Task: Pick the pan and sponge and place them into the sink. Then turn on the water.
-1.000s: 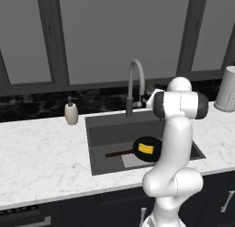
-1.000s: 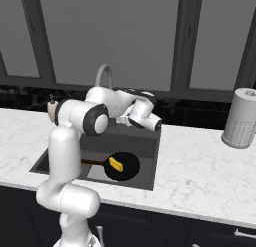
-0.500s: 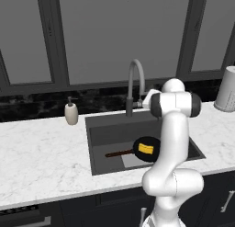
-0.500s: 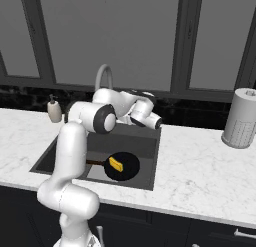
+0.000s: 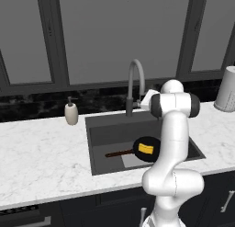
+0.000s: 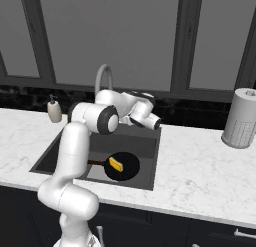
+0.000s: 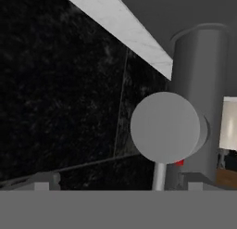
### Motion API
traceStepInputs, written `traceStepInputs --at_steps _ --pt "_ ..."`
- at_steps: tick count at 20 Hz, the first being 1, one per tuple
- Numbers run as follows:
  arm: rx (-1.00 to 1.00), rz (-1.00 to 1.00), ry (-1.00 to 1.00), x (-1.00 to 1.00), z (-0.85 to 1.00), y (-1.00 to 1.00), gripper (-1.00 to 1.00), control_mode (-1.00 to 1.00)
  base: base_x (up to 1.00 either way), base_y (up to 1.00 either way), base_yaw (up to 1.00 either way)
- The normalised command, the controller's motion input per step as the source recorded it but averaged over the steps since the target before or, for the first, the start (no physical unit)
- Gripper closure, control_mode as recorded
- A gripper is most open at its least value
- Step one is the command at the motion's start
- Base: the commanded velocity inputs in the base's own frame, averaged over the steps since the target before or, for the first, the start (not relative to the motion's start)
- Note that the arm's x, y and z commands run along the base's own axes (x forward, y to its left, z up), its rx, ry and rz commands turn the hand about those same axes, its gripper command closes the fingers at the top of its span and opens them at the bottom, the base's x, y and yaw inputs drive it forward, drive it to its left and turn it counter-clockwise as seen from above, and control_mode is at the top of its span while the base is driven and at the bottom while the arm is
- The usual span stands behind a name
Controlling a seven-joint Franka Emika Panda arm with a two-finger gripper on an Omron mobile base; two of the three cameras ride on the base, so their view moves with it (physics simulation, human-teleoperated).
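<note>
Pan and sponge in sink; faucet next.
Sponge [image 5: 146,149] on pan [image 5: 146,150], mid-frame; tool [image 6: 151,122] at faucet [image 5: 136,83] for water, spread untellable.

Lighting is even and diffuse in both base views, with no single visible source. The white counter [image 5: 41,157] renders bright; the windows [image 6: 125,36] are flat dull grey with no glare. Shadows are soft and faint: the sink [image 5: 103,129] floor is dark, and the pan [image 6: 125,166] casts almost none. Edges are sharp with no lens distortion. The hand view is dim, and its black backsplash [image 7: 60,93] looks grainy. The faucet [image 7: 203,84] appears slightly soft, possibly from closeness.
</note>
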Motion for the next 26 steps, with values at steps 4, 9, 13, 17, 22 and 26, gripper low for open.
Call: traceStepInputs --at_steps 4,9,13,17,22,26 --pt "0.0 0.0 -0.03 0.09 0.0 0.0 -1.0 -1.0 0.0 0.0 0.0" --pt "0.0 0.0 -0.05 0.13 0.0 0.02 1.0 -1.0 0.0 0.0 0.0" --pt "0.01 0.0 -0.04 0.19 0.01 0.0 1.0 -1.0 0.0 0.0 0.0" --pt "0.04 0.0 -0.02 0.18 0.11 -0.02 1.0 -1.0 0.0 0.0 0.0" --pt "0.07 0.0 0.0 0.17 0.23 -0.13 1.0 -1.0 0.0 0.0 0.0" --pt "0.09 -0.04 0.01 0.24 0.31 -0.36 1.0 -1.0 0.0 0.0 0.0"
